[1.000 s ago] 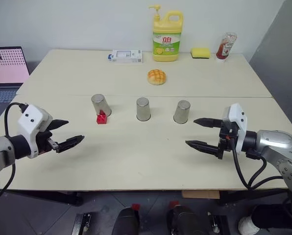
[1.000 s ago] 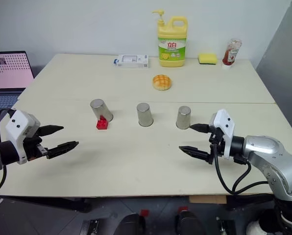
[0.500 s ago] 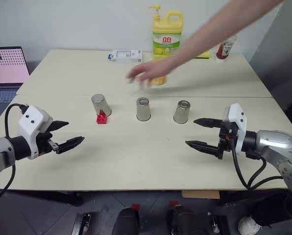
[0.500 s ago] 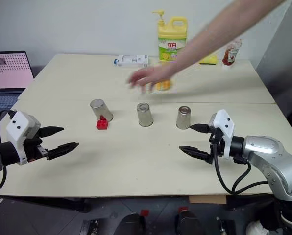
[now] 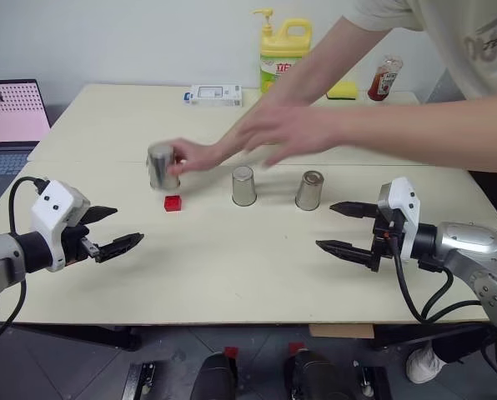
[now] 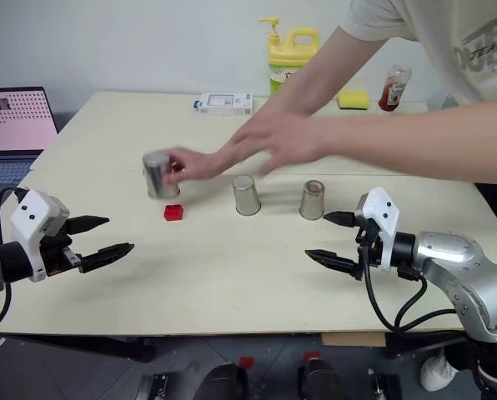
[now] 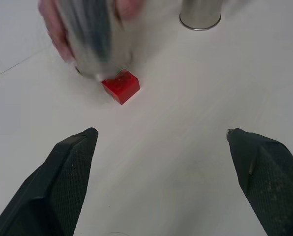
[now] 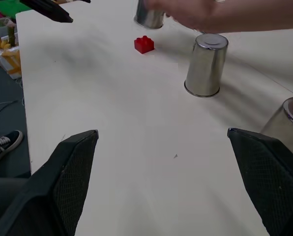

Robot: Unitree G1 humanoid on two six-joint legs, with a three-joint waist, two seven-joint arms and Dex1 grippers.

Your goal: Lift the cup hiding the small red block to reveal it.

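The cup (image 5: 161,167), a light, rigid, slippery metal tumbler, is held by a person's hand (image 5: 200,155) at far left, just beyond the small red block (image 5: 173,202); a mid-wall grip is judged best. Both the left gripper (image 5: 111,229) and right gripper (image 5: 342,227) are spread wide, empty.

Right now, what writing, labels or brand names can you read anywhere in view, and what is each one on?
Yellow detergent bottle: its label is hidden behind the person's arm; nothing readable.
Person's shirt: printed lettering, cut off and too blurred to read.
White box at the table's far side: print too small to read.
Ketchup bottle: label too small to read.
Laptop screen: content too small to read.
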